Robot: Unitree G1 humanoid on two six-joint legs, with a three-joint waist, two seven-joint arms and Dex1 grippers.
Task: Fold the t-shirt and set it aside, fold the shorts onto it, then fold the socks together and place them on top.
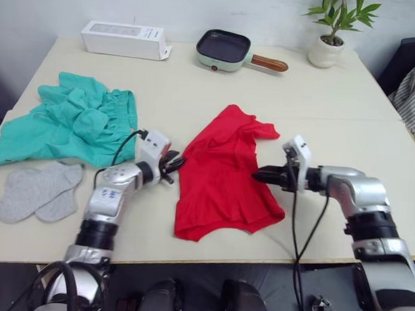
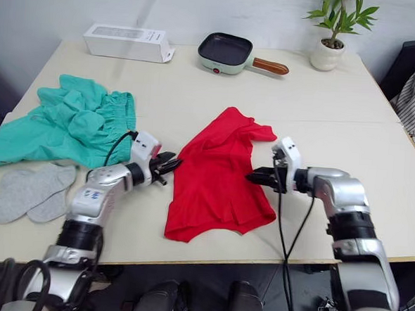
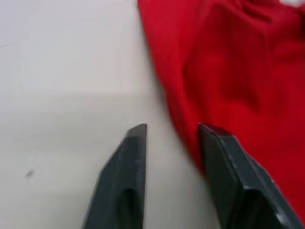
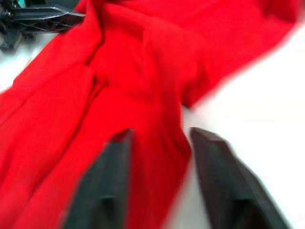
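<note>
One crumpled bright red cotton t-shirt lies mid-bench between my two grippers: left gripper spread at its edge, right gripper spread over its other side. One teal-green shorts and two light grey ankle socks sit on my left.

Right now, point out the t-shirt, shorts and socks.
t-shirt (image 1: pixel 224 170), left eye view, middle of the red fabric.
shorts (image 1: pixel 72 122), left eye view, crumpled centre.
socks (image 1: pixel 36 191), left eye view, upper sock.

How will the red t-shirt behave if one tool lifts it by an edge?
Likely floppy: the t-shirt lies creased and bunched on the table, so it should sag and unfold. Probably light, thin cloth. It may drag rather than slide cleanly, being spread wide.
</note>
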